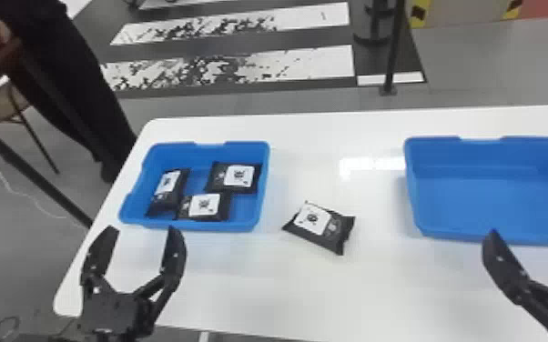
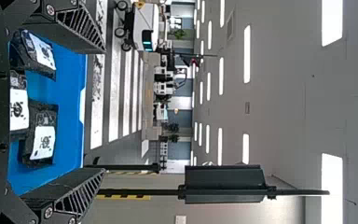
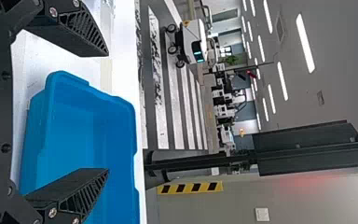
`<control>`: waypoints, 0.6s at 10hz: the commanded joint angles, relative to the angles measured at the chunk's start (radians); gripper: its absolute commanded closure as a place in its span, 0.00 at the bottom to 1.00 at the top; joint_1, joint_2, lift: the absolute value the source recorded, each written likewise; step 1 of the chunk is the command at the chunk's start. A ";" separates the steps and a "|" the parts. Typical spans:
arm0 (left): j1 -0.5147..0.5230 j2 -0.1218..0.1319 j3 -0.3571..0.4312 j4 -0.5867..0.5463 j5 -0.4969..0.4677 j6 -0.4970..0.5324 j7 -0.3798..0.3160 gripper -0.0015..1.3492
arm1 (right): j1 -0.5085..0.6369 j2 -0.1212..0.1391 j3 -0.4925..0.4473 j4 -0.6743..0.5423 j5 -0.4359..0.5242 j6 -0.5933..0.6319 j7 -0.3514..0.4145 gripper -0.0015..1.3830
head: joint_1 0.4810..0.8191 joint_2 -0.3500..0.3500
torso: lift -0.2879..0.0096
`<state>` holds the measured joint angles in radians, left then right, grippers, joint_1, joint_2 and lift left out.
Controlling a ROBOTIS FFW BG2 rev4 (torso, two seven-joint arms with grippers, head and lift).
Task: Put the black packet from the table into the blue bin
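Blue plastic bins, two of them, rest well apart on the white table (image 1: pixel 378 286). The left bin (image 1: pixel 243 211) holds three packets, each black with a white label. One of these, the left-hand packet (image 1: pixel 168 193), lies lengthwise beside the left wall; the far packet (image 1: pixel 233 177) lies in the far right part, close to the right wall; the near packet (image 1: pixel 204 207) sits between them toward the near rim, its left end against the left-hand packet. In the right bin (image 1: pixel 491 193), the blue floor and inner walls lie bare, and its right end runs past the head view's edge.

Between the two bins, the black packet (image 1: pixel 318 227) lies on the table, label up and set at a slant, touching neither bin and nearer to the left one.

At the near side of the left bin is the left tool (image 1: pixel 143 231), its fingers spread apart; the left wrist view shows the same wide gap, with the left bin and its packets beyond. The right tool (image 1: pixel 529 233) is at the near side of the right bin, its fingers also apart, with nothing between their tips.
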<state>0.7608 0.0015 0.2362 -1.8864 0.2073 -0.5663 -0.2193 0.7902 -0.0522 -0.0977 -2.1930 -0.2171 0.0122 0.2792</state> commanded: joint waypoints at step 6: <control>-0.007 -0.004 -0.027 0.000 0.000 0.026 -0.002 0.10 | 0.000 0.000 0.000 -0.002 0.004 0.000 0.000 0.10 | 0.63 0.75 | 0.60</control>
<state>0.7548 0.0015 0.2141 -1.8861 0.2054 -0.5422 -0.2197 0.7902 -0.0522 -0.0977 -2.1954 -0.2141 0.0122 0.2792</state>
